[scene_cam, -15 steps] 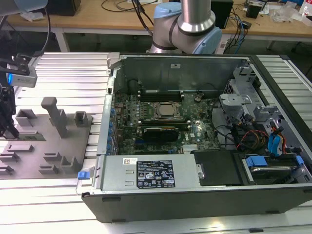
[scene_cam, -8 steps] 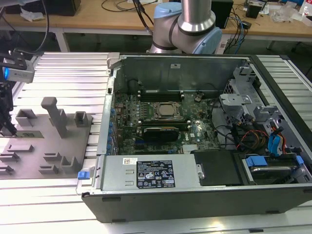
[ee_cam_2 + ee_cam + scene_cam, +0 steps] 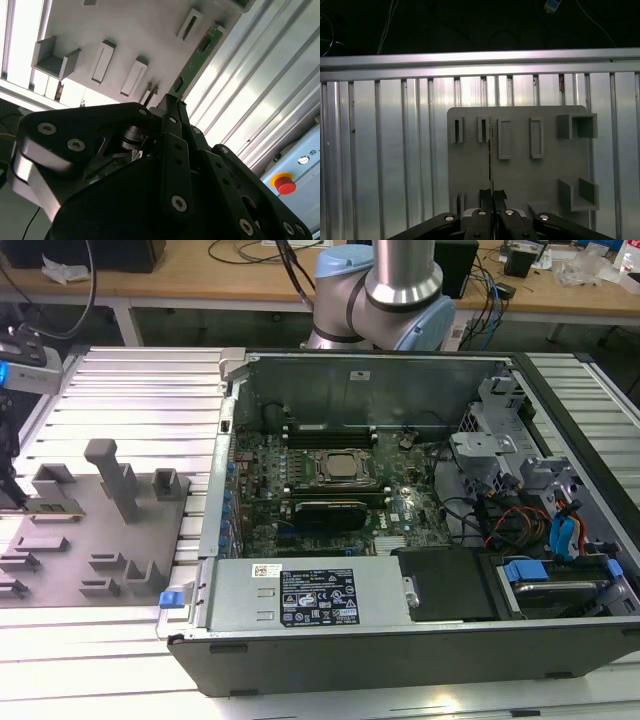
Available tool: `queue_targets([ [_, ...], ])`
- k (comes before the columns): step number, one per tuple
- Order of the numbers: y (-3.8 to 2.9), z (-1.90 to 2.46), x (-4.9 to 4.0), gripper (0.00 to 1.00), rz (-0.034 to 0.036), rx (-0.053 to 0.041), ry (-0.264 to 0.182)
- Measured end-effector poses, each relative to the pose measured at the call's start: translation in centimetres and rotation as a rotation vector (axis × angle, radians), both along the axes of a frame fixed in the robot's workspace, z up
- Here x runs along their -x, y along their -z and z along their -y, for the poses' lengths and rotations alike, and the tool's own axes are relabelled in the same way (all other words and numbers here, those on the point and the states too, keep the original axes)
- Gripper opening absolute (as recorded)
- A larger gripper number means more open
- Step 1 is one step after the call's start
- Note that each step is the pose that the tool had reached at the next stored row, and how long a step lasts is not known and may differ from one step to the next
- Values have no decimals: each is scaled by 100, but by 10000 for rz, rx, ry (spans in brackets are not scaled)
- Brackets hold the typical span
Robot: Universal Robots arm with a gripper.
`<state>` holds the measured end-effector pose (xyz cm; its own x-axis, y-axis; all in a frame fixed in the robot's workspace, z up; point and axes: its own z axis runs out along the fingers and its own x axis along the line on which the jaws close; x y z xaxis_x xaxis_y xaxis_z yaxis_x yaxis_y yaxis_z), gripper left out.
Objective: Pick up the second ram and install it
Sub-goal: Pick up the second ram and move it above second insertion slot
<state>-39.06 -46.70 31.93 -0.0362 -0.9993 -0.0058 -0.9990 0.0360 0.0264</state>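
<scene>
— Where was the long, narrow, flat green circuit-board stick, the second ram (image 3: pixel 197 59)?

— On its edge over a flat grey plastic fixture plate (image 3: pixel 520 175), among the plate's raised rectangular slots (image 3: pixel 504 139). In the exterior view the second ram (image 3: pixel 52 505) sat near that view's left edge.

— And the black gripper (image 3: pixel 493 192)?

— Its jaws were drawn narrow, pinching one end of the stick, as seen in both wrist views. Whether the stick touched the plate, I couldn't tell.

— What lay around it?

— The plate rested on a ribbed aluminium surface (image 3: pixel 140 390). An open black computer case (image 3: pixel 400 665) stood close beside the plate, toward the exterior view's right.
</scene>
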Motion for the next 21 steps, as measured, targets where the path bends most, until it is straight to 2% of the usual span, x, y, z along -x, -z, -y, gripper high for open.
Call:
queue_targets([
  [10, -159, -7, 0, 13, 0, 0, 0],
  [11, -227, -14, 0, 13, 1, -1, -1],
  [13, -290, -17, 0, 13, 0, 0, 0],
  [21, -376, -21, 0, 13, 1, -1, 0],
])
